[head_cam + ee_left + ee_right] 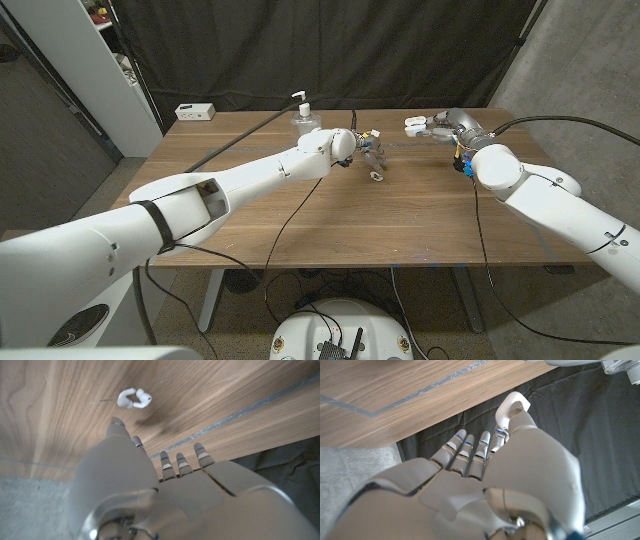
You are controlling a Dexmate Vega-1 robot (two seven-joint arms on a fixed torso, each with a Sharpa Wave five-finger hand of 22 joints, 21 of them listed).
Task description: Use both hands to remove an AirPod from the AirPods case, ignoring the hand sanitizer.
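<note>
Two white AirPods lie loose on the wooden table (400, 215), just beyond my left hand's fingertips (116, 425). My left hand (364, 150) hovers over the table's back middle with its fingers pointing down and apart, holding nothing. Further right, my right hand (446, 126) is raised near the back edge and pinches the white AirPods case (412, 124). In the right wrist view the case (512, 406) sticks up from my fingertips. The hand sanitizer bottle (303, 118) stands just left of my left hand.
A white box (195, 112) sits at the table's back left corner. A black cable (240, 140) runs across the back left of the table, and thin wires trail from my left hand toward the front edge. A black curtain hangs behind.
</note>
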